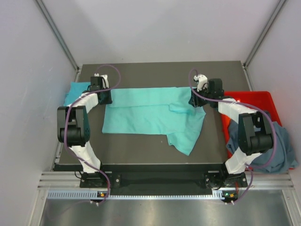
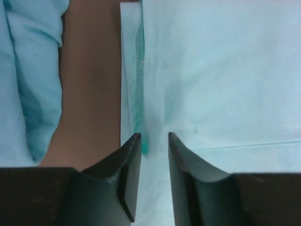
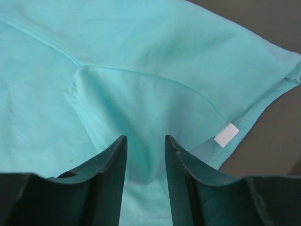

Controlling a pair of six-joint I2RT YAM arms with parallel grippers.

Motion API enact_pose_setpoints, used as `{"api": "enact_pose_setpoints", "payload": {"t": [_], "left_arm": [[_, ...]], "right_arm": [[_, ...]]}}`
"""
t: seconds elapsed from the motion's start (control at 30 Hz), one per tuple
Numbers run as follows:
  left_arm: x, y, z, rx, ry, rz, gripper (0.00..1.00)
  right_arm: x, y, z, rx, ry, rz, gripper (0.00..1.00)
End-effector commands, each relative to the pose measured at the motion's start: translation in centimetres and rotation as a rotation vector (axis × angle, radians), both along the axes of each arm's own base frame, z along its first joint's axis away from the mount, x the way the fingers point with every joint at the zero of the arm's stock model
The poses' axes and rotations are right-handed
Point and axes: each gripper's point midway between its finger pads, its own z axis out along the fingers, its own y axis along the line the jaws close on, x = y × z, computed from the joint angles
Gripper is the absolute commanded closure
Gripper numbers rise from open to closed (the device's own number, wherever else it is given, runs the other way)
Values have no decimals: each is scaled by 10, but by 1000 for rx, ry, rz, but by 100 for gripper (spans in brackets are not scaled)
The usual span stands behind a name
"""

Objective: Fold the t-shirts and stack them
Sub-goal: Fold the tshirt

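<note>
Left arm (image 1: 83,101), right arm (image 1: 231,109) extended; fingers (image 2: 129,181) parted over mint-teal t-shirt (image 1: 146,115).

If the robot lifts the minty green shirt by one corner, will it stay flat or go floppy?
Probably floppy: the mint-teal shirt lies creased and folded over itself. It would likely sag from wherever it's pinched. It looks thin, so probably light.
</note>
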Motion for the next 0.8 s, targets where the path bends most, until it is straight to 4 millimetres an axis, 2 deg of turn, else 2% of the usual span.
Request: {"api": "enact_pose_setpoints", "payload": {"t": [0.0,0.07,0.1,0.13,0.2,0.23,0.27,0.33,0.37,0.4,0.47,0.5,0.53,0.57,0.6,0.77], "left_arm": [[4,7,24,16,-46,17,62],[2,8,33,21,-63,17,50],[2,8,44,24,-89,16,45],[1,8,47,25,-96,13,43],[2,8,61,28,-134,14,42],[6,5,66,15,-161,0,42],[8,3,68,10,-173,-6,42],[21,2,71,1,-193,-7,42],[25,2,70,-1,-189,-5,42],[30,2,58,-4,-155,-5,43],[42,3,61,-1,-139,2,42],[46,5,46,1,-100,7,42],[55,6,51,6,-111,10,42],[57,9,47,16,-105,19,41],[61,9,41,23,-100,18,41],[77,16,37,53,-118,27,40]], "right_arm": [[7,11,49,25,-121,46,59],[9,9,74,27,-195,36,55],[8,8,79,25,-208,31,54],[13,7,89,27,-246,23,53],[18,5,91,16,-253,7,53],[21,4,89,12,-249,0,53],[26,3,74,3,-215,-9,53],[37,3,67,12,-187,-33,54],[41,4,51,27,-136,-45,55],[51,3,54,40,-135,-58,55],[59,4,33,60,-73,-72,55],[69,1,38,80,-74,-95,56],[72,0,34,85,-64,-101,56],[76,-1,25,84,-43,-113,56],[84,-6,29,85,-55,-130,56],[100,-27,24,74,-57,-186,58]]}}
